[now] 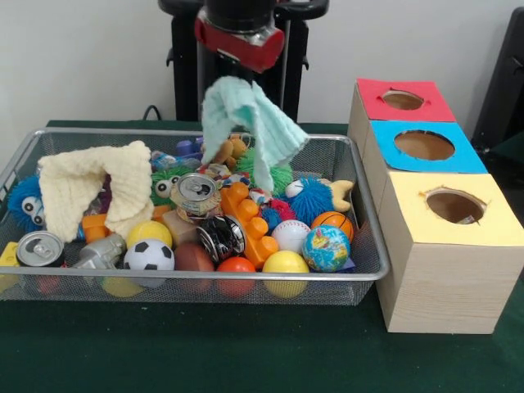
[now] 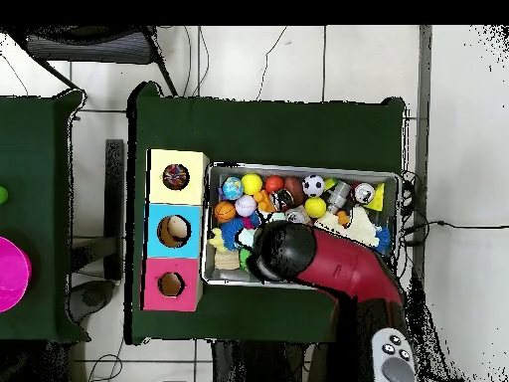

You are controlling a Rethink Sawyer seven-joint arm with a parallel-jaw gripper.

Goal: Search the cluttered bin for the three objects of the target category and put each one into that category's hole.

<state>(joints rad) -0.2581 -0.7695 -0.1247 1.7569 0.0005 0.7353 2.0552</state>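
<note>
My gripper (image 1: 237, 74) hangs from the red arm head above the back of the wire bin (image 1: 205, 277). It is shut on a mint green cloth (image 1: 250, 123), which dangles clear of the clutter and hides the fingertips. A cream cloth (image 1: 90, 184) is draped over toys at the bin's left. To the right stands a wooden box with a red hole (image 1: 403, 100), a blue hole (image 1: 424, 145) and a yellow hole (image 1: 455, 205). In the overhead view the arm (image 2: 328, 261) covers the gripper and the green cloth.
The bin holds several balls, including a soccer ball (image 1: 149, 255), a baseball (image 1: 290, 235) and a globe ball (image 1: 326, 248). Drink cans (image 1: 196, 192) (image 1: 39, 248), orange blocks (image 1: 246, 217) and fuzzy blue toys (image 1: 311, 196) lie among them. Green cloth covers the table (image 1: 246, 352).
</note>
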